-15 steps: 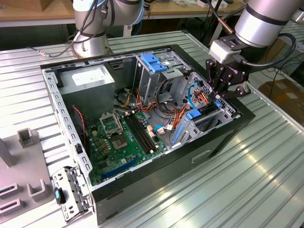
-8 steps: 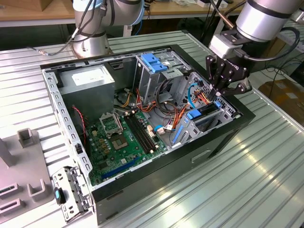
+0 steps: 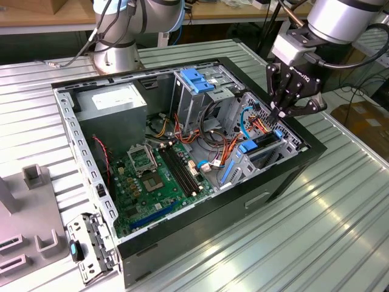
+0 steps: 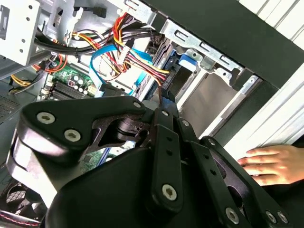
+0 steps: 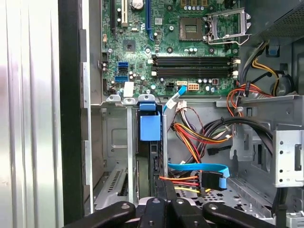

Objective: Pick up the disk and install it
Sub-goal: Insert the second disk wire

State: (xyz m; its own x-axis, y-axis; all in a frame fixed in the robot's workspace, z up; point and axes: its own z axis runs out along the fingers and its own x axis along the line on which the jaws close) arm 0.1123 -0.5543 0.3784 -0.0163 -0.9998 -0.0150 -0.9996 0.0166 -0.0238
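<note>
Disk (image 5: 150, 142) edge-on in its bay below green motherboard (image 5: 166, 47).

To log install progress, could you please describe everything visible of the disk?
The disk stands on edge, sunk into the grey metal bay at the case's front corner. In the first wrist view its narrow dark edge and a blue plastic tab show; the label is hidden. The pincer hangs just above it in the exterior view; contact cannot be judged.
</note>
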